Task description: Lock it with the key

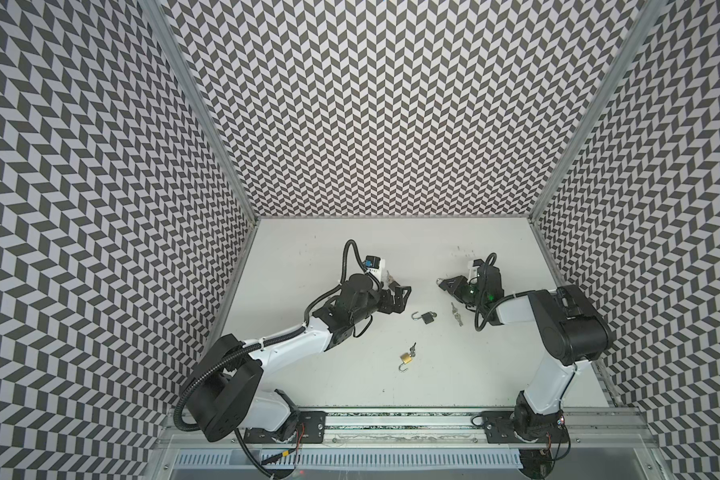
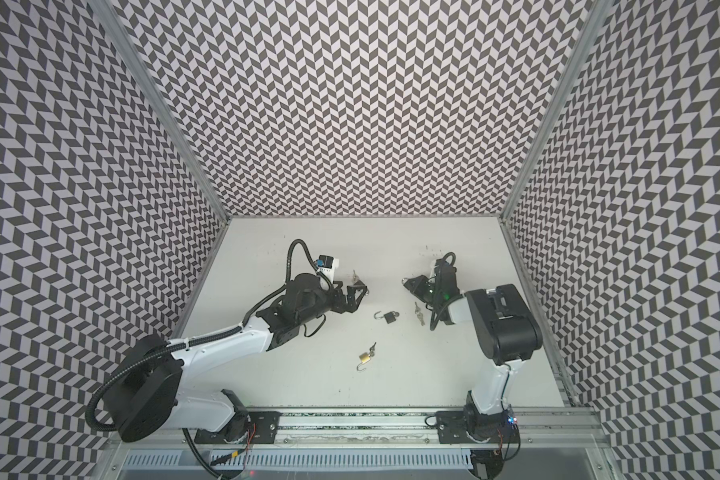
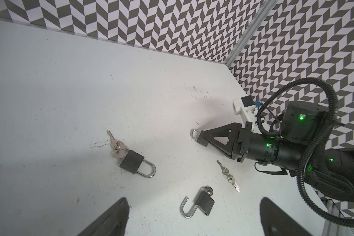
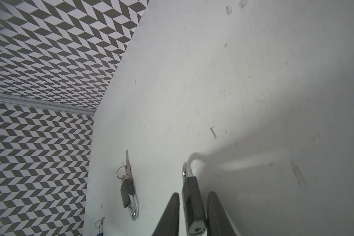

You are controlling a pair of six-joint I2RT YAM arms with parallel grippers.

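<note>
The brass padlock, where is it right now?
In both top views the brass padlock lies in the middle of the table, shackle open, nearer the camera than the open black padlock.

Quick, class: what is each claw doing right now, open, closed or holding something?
Left claw: open, empty.
Right claw: a dark padlock sits between its fingers; whether it grips cannot be told.

The end effector (image 4: 193,193) has its two dark fingers on either side of a dark grey padlock with a silver shackle (image 4: 192,206), and a thin gap shows along one finger. Near that padlock, towards the black-and-white chevron wall (image 4: 39,143), a second dark grey padlock (image 4: 127,192) lies on the white tabletop (image 4: 253,81), with a ring of silver keys (image 4: 125,169) at its body.
</note>
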